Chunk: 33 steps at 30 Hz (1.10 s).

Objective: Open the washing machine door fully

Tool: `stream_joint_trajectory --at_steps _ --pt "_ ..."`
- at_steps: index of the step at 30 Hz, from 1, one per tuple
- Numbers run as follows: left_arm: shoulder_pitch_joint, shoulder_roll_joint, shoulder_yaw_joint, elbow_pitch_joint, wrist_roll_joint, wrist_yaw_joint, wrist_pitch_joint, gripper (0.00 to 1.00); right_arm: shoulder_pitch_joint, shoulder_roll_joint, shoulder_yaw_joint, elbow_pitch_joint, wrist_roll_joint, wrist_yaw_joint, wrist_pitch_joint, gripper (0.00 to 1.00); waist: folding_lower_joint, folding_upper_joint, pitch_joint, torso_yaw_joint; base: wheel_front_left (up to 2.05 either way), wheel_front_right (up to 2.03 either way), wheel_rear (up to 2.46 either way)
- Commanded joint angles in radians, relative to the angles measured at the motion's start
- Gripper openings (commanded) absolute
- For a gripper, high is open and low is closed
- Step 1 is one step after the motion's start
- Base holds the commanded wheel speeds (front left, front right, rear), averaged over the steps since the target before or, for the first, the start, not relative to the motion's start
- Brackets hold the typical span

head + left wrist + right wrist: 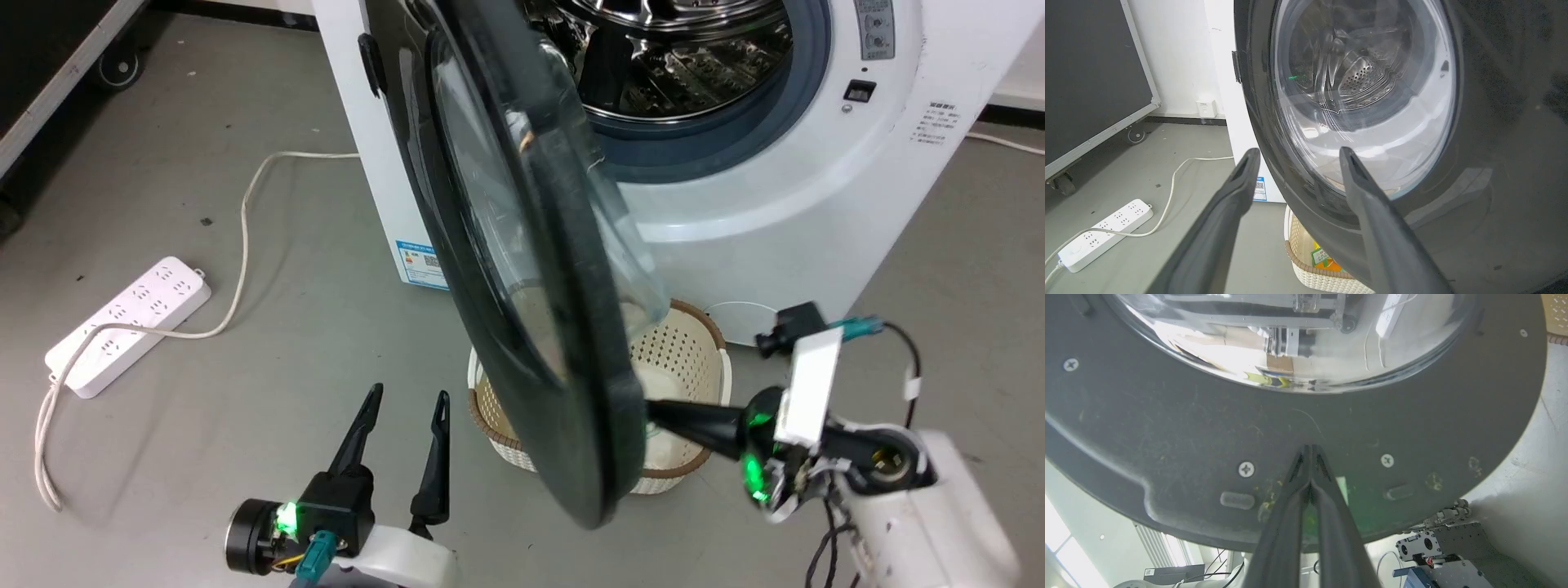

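Washing machine door (490, 245) half open, more swing left; my closed right gripper (1310, 448) presses its six-o'clock rim; left gripper (408, 394) spread.

Your left gripper (1298, 152), long dark fingers spread wide, nothing btwn them. Big round glossy black door (1494, 122) w/ clear glass window dead ahead, perforated steel drum (1359, 77) showing thru it. White washer (1220, 61) behind. Cream perforated basket (1306, 271) under the door; white power strip (1106, 234) on grey floor (1200, 139), lower left.

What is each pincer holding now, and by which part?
Nothing is held. The right pincer is shut, tips against the inner face of the washing machine door; the left pincer is open, empty.
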Motion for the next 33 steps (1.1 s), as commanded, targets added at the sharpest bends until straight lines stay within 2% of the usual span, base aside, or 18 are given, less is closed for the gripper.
stream_joint_trajectory --at_steps 1,7,13,14,15,16,21,25,29,33 --pt "0.013 0.001 -0.003 0.004 -0.005 -0.005 -0.005 1.00 0.036 0.003 0.021 -0.003 0.013 0.001 -0.012 0.00 0.0000 0.0000 -0.002 0.001 0.00 0.00 0.00" --pt "0.014 0.001 -0.002 0.013 -0.013 -0.011 -0.005 1.00 0.063 0.003 0.083 -0.029 0.047 0.001 -0.066 0.00 0.0000 0.0000 -0.009 -0.002 0.00 0.00 0.00" --pt "0.018 0.001 0.008 0.017 -0.027 -0.014 -0.005 1.00 0.058 -0.011 0.027 -0.064 0.009 0.001 -0.163 0.00 0.0000 0.0000 -0.037 -0.016 0.00 0.00 0.00" --pt "0.020 0.001 0.011 0.016 -0.029 -0.014 -0.005 1.00 0.056 -0.021 0.012 -0.079 -0.017 0.001 -0.206 0.27 0.0000 0.0000 -0.043 -0.020 0.00 0.00 0.00" --pt "0.020 0.001 0.015 0.015 -0.032 -0.013 -0.005 1.00 0.056 -0.030 0.000 -0.099 -0.043 0.001 -0.246 0.88 0.0000 0.0000 -0.049 -0.023 0.00 0.00 0.00" --pt "0.021 0.001 0.018 0.015 -0.035 -0.014 -0.005 1.00 0.057 -0.040 -0.012 -0.129 -0.070 0.001 -0.287 1.00 0.0000 0.0000 -0.055 -0.027 0.00 0.00 0.00" --pt "0.013 0.001 0.035 0.012 -0.049 -0.025 -0.005 1.00 0.095 -0.121 -0.037 -0.291 -0.270 0.001 -0.539 1.00 0.0000 0.0000 -0.079 -0.048 0.00 0.00 0.00" --pt "0.009 0.001 0.048 0.010 -0.064 -0.040 -0.005 1.00 0.155 -0.235 0.046 -0.428 -0.528 0.001 -0.807 1.00 0.0000 0.0000 -0.093 -0.071 0.00 0.00 0.00" --pt "0.014 0.001 0.059 0.009 -0.080 -0.057 -0.005 1.00 0.234 -0.339 0.112 -0.470 -0.817 0.001 -1.074 1.00 0.0000 0.0000 -0.107 -0.094 0.00 0.00 0.00" --pt "0.027 0.001 0.064 0.009 -0.082 -0.072 -0.005 1.00 0.326 -0.320 0.059 -0.470 -1.041 0.001 -1.247 1.00 0.0000 0.0000 -0.118 -0.116 0.00 0.00 0.00"
